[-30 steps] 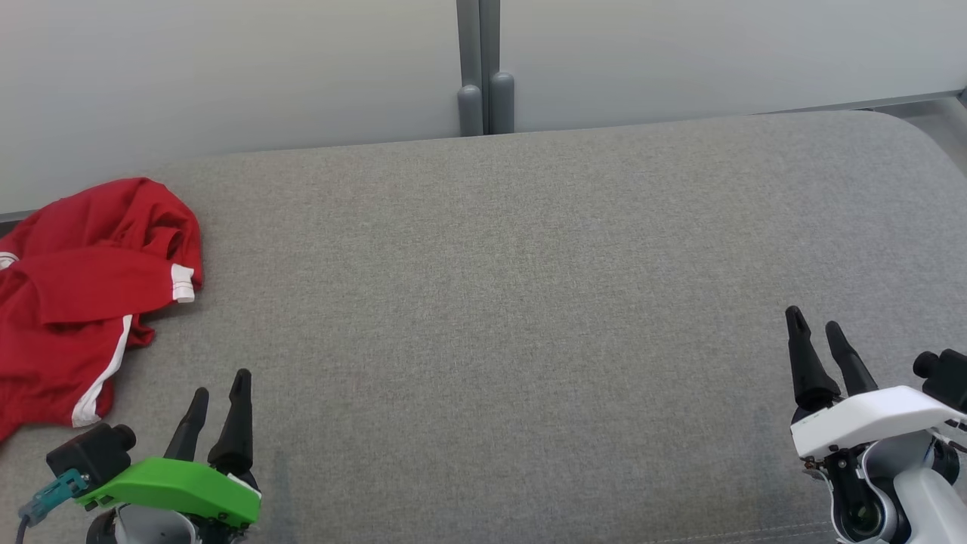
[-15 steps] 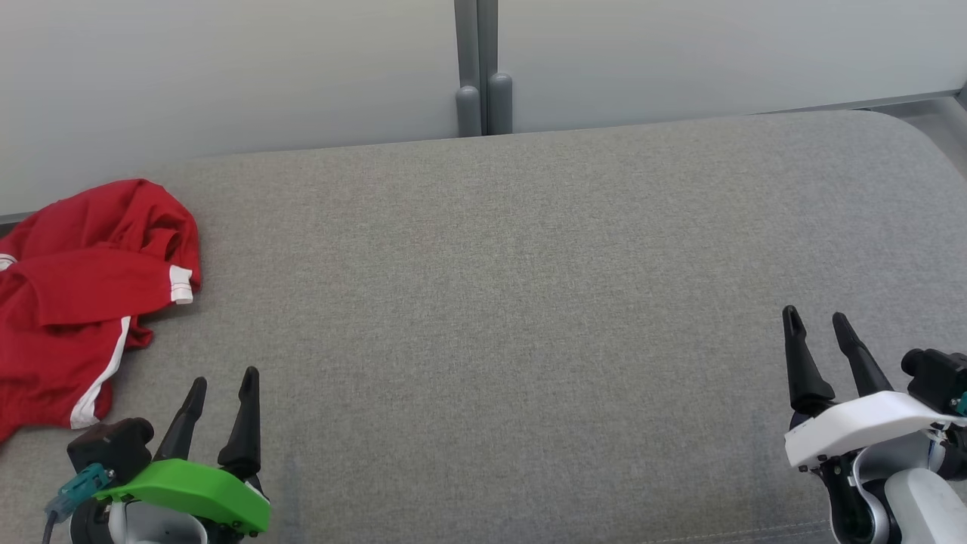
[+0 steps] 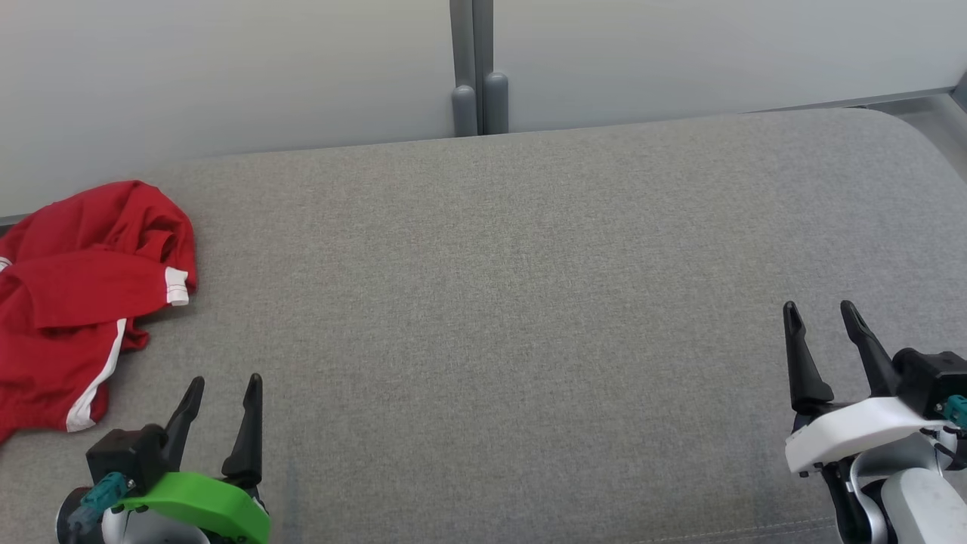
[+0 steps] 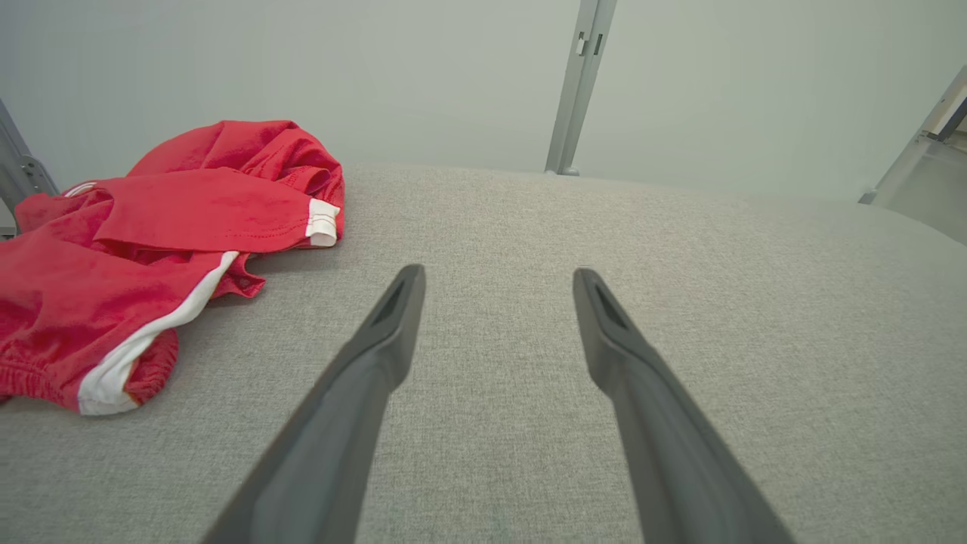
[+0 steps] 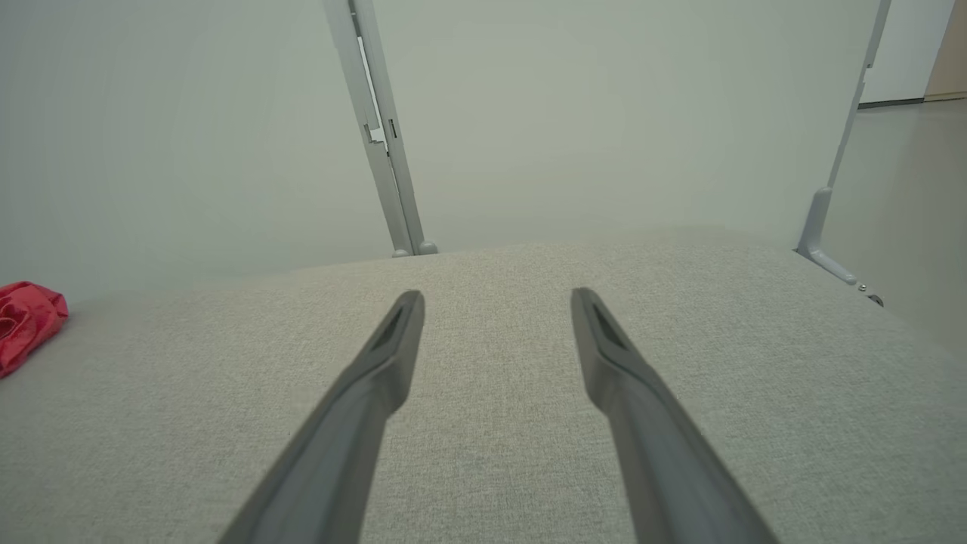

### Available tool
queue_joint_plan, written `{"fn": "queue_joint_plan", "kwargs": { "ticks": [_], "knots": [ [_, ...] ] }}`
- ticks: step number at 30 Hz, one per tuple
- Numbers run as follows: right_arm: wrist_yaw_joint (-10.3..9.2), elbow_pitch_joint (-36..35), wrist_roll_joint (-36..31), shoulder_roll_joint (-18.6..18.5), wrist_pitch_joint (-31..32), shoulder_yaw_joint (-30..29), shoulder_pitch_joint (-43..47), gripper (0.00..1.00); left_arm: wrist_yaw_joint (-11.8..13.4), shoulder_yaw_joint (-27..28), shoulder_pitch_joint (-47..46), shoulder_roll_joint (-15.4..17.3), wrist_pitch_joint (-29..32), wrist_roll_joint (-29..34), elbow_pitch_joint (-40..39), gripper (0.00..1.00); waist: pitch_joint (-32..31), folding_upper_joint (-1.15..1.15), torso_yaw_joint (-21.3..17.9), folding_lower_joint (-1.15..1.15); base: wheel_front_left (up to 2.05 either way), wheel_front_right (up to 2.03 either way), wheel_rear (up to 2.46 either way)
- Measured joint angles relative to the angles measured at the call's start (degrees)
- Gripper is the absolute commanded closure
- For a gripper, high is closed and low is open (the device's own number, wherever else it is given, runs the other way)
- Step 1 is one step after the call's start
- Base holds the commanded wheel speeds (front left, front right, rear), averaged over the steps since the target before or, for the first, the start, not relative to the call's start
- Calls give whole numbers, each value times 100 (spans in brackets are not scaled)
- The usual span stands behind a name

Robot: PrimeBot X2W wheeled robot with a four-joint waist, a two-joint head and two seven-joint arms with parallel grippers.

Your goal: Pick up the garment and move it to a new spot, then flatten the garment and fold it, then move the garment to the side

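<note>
Garment [image 3: 75, 302] lay crumpled at the left edge of the head view, a red heap with white trim on the grey fabric table [image 3: 491, 302], and nothing had hold of it. The left gripper [image 3: 227, 379] sat at the lower left, fingers spread wide and empty, near the heap's lower edge but apart from it. Over at the lower right, the right gripper [image 3: 819, 305] stood just as wide and empty too, well apart from the cloth with bare table between.

Left wrist view: the garment [image 4: 174, 219] sat in the upper left, a white cuff [image 4: 322, 223] on the fold across its top and a white stripe [image 4: 143, 347] running down its near side. The two fingers pointed past it, to its right.

Right wrist view: fingers splayed over bare fabric, and a red scrap of the garment [image 5: 26, 317] peeked in at the far left edge.

So this looked like the very first step, the pick-up, not yet begun. The next move would call for the left gripper to swing left over the heap, drop onto a raised fold and close on enough cloth to lift it clear, then carry it toward the open middle.
</note>
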Motion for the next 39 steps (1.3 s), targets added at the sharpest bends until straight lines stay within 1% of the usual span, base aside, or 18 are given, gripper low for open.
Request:
{"fn": "queue_joint_plan", "kwargs": {
  "ticks": [12,21,30,31,34,39],
  "knots": [
    [-8,-78,-817,-75,-235,45,68,0,0,-32,27,109,-222,706,107,0,18,0,-34,0,0,0,0],
    [13,-70,-823,-53,-236,-24,90,0,-2,46,27,118,-222,709,165,0,8,0,-48,0,0,0,0],
    [107,-49,-822,-31,-236,-130,94,0,-29,100,27,102,-222,795,188,0,17,0,-35,0,0,0,0],
    [107,-49,-822,-31,-236,-164,102,0,-64,85,24,94,-222,822,191,0,18,0,-21,0,0,0,0],
    [114,-49,-822,-31,-236,-199,130,0,-68,68,12,23,-222,834,192,0,20,0,58,0,0,0,0],
    [214,-54,-828,-11,-236,-158,151,0,-67,151,1,12,-222,835,218,0,18,0,270,0,0,0,0]
  ]
}}
